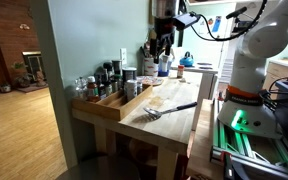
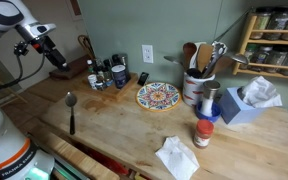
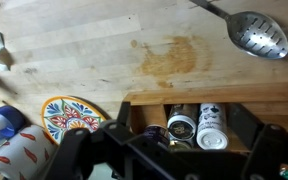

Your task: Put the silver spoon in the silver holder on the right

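Note:
The silver spoon (image 2: pixel 71 110) lies flat on the wooden table, with its head towards the spice tray and its dark handle towards the front edge. It also shows in an exterior view (image 1: pixel 169 110), and its perforated shiny head shows at the top right of the wrist view (image 3: pixel 256 35). The red and white holder (image 2: pixel 195 88) stands at the right rear of the table with several utensils in it. My gripper (image 2: pixel 57 58) (image 1: pixel 162 45) hangs high above the spice tray, well away from the spoon. In the wrist view its fingers (image 3: pixel 179 160) are spread wide and empty.
A wooden tray of spice jars (image 3: pixel 199 125) (image 2: pixel 104 75) lines the back left edge. A colourful plate (image 2: pixel 157 96), a blue tissue box (image 2: pixel 246 102), a red-capped bottle (image 2: pixel 204 133) and a white napkin (image 2: pixel 174 158) are on the table. A spice shelf (image 2: pixel 274 40) hangs on the wall.

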Controlling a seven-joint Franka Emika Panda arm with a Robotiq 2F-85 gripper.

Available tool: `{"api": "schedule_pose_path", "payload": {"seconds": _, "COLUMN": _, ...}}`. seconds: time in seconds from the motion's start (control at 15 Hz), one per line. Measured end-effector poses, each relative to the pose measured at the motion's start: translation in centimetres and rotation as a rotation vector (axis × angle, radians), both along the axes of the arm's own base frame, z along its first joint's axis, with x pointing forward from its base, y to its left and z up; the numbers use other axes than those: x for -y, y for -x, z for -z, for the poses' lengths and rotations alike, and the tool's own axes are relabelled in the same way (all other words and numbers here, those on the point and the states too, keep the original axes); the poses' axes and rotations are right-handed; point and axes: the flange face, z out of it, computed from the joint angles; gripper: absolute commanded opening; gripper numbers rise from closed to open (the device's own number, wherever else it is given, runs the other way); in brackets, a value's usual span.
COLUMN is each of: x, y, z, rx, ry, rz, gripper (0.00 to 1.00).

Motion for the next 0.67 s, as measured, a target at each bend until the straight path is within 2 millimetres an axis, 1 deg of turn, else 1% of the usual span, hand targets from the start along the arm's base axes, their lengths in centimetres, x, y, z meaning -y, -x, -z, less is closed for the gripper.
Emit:
{"api": "schedule_pose_path", "payload": {"seconds": 0.13, "x": -1.2, "y": 0.1, "z": 0.9, "rx": -0.013, "ry": 0.005, "rz": 0.010, "gripper": 1.00}}
{"api": "schedule_pose_path", "payload": {"seconds": 0.27, "x": -2.8, "y": 0.5, "z": 2.4, "rx": -0.035, "ry": 0.019, "rz": 0.041, "gripper": 1.00}}
{"api": "schedule_pose_path", "payload": {"seconds": 0.47, "x": -5.3, "y": 1.2, "z": 4.2, "rx": -0.063, "ry": 0.045, "rz": 0.138, "gripper": 1.00}}
{"api": "schedule_pose_path", "payload": {"seconds": 0.67, "x": -8.2, "y": 1.4, "z": 5.2, "rx": -0.070, "ry": 0.057, "rz": 0.235, "gripper": 1.00}}
